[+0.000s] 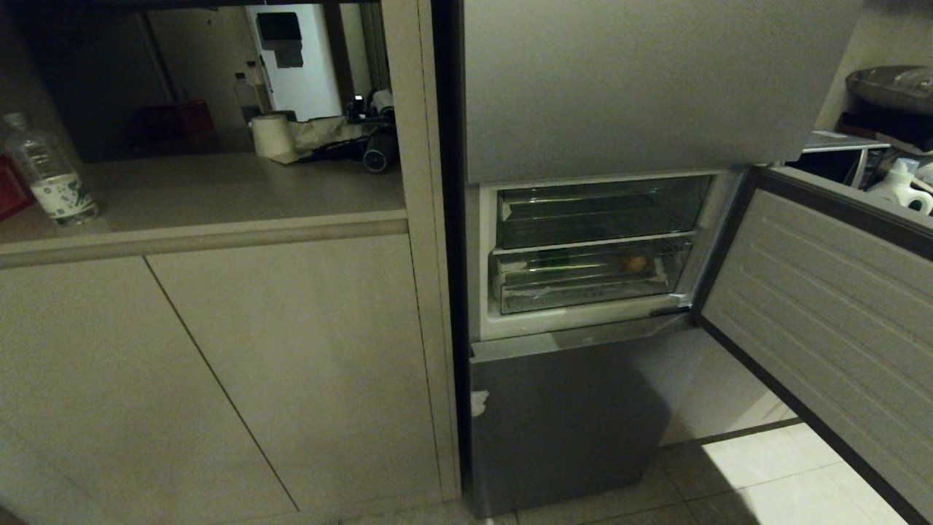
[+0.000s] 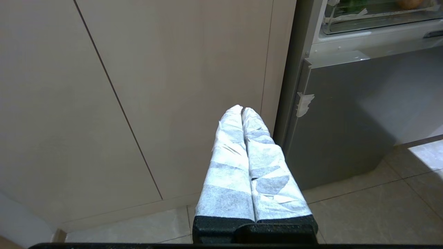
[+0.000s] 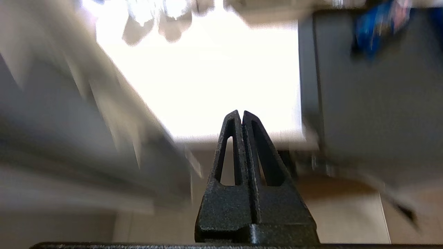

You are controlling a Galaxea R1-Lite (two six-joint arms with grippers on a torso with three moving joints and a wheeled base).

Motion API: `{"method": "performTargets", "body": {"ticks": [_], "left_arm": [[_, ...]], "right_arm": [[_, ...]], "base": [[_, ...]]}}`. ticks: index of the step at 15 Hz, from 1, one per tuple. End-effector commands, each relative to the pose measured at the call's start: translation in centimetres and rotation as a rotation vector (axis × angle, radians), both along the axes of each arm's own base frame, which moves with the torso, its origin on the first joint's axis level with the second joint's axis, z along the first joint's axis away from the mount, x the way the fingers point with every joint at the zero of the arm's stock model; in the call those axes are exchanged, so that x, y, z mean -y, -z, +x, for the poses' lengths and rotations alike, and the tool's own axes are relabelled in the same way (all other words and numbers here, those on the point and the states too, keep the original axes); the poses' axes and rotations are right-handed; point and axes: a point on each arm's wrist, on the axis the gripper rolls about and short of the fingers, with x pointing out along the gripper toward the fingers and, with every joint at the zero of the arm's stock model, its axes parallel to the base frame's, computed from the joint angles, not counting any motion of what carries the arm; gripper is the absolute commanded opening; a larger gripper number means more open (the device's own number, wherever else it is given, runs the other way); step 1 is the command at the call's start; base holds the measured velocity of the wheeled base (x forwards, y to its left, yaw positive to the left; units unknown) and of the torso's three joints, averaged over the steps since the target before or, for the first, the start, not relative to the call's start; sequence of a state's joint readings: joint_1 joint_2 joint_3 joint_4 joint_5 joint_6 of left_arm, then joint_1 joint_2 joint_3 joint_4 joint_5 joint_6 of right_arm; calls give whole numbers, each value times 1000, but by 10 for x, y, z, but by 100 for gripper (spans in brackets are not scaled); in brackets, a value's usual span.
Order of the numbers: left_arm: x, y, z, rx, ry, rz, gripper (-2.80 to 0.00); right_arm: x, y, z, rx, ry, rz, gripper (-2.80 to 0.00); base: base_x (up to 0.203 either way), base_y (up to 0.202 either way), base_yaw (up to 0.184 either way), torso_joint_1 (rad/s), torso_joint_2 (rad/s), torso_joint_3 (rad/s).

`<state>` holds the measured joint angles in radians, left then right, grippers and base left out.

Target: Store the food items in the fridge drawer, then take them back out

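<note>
The grey steel fridge has its middle compartment open. Inside, the clear fridge drawer (image 1: pixel 583 300) sits pushed in below a second clear bin (image 1: pixel 598 211). Two food items lie in the drawer: a round orange-brown one (image 1: pixel 633 262) and a dark green one (image 1: pixel 557 257). The left wrist view catches the green piece (image 2: pixel 353 4), the orange piece (image 2: pixel 410 3) and the drawer's rim (image 2: pixel 377 22). My left gripper (image 2: pixel 242 109), wrapped in white tape, is shut and empty, low before the cabinet. My right gripper (image 3: pixel 240 113) is shut and empty amid blurred surroundings. Neither gripper shows in the head view.
The open fridge door (image 1: pixel 824 306) swings out to the right. Left of the fridge is a beige cabinet (image 1: pixel 219 364) with a counter (image 1: pixel 219 189) holding a water bottle (image 1: pixel 49 171) and a paper roll (image 1: pixel 273 136). The lower fridge door (image 1: pixel 561 415) is closed.
</note>
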<state>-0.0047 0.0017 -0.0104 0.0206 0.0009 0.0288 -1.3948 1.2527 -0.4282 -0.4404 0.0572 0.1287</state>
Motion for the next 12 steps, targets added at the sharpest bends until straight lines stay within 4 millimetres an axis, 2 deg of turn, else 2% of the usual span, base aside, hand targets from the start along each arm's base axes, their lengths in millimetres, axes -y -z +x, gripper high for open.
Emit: {"method": "performTargets", "body": {"ticks": [1, 5, 12], "left_arm": [[0, 0, 0, 0, -1, 0, -280], [0, 0, 0, 0, -1, 0, -280], [0, 0, 0, 0, -1, 0, -280]], "right_arm": [[28, -7, 7, 1, -7, -5, -280], [41, -11, 16, 16, -65, -12, -280], [31, -14, 21, 61, -180, -16, -280]], "base": [[0, 0, 0, 0, 0, 0], [0, 0, 0, 0, 0, 0], [0, 0, 0, 0, 0, 0]]}}
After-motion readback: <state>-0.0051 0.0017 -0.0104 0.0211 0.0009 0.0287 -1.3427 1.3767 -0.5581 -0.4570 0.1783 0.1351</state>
